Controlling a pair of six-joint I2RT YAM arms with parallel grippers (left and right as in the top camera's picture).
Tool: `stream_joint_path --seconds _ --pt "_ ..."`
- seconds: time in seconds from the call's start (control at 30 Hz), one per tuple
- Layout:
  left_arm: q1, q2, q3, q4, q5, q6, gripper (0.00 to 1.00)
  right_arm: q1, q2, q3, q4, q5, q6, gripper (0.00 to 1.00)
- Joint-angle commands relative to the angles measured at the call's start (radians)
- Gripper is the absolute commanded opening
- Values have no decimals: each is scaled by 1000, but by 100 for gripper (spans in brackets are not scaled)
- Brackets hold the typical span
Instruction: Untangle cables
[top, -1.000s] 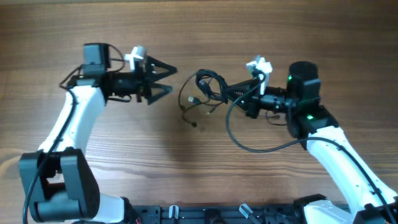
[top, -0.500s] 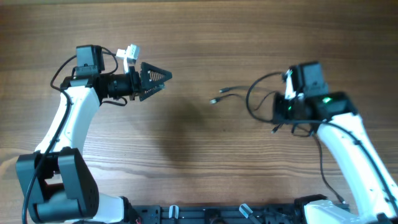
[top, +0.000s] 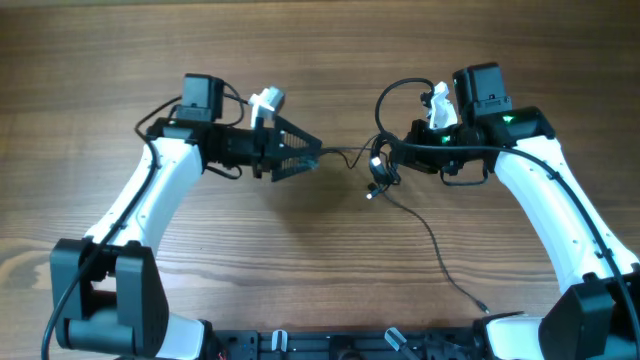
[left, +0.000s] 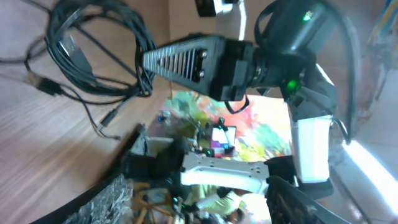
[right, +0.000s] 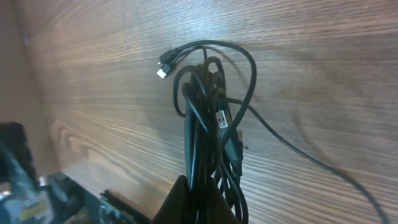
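Observation:
The cables (top: 380, 168) are a bunch of thin black cords, hanging as a loopy bundle from my right gripper (top: 392, 158) over the table's middle. The right wrist view shows the bundle (right: 205, 118) pinched between the shut fingers (right: 199, 196), with small plug ends (right: 163, 65) sticking out. One long strand (top: 430, 240) trails across the table to the front right. My left gripper (top: 305, 155) is open, its tip just left of the bundle, and a thin strand runs between them. In the left wrist view the bundle (left: 93, 56) hangs from the right gripper (left: 180, 59), beyond my spread fingers (left: 199, 202).
The wooden table (top: 250, 260) carries nothing else. Thick black arm cables loop over the right arm (top: 400, 90) and the left arm (top: 160, 120). The arm bases stand at the front edge (top: 330, 345).
My right gripper has carried the bundle left to the table's middle. My left arm has swung right to meet it. A long strand now trails to the front right.

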Motion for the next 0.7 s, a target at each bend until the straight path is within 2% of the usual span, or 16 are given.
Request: stream_joint_path --seconds 0.0,0.03,0.1,0.17,0.27,0.47,0.67 --pt "-84 -17 3 0 -262 -262 74 -2 3 10 34 -126 -3 4" --pt "-116 -17 3 13 -314 -327 75 -10 3 11 51 -224 -40 4" --pt "-171 -17 3 112 -312 -380 70 -29 3 11 92 -375 -81 4" --pt "-224 -17 3 217 -338 -473 66 -35 3 11 102 -422 -82 4" --pt "-248 -17 3 226 -501 -581 63 -42 3 11 94 -529 -191 4" --pt "-232 -17 3 228 -579 -576 57 -137 3 10 36 -647 -307 4" --pt "-264 -17 3 406 -578 -573 59 -164 3 8 -30 -647 -343 4"
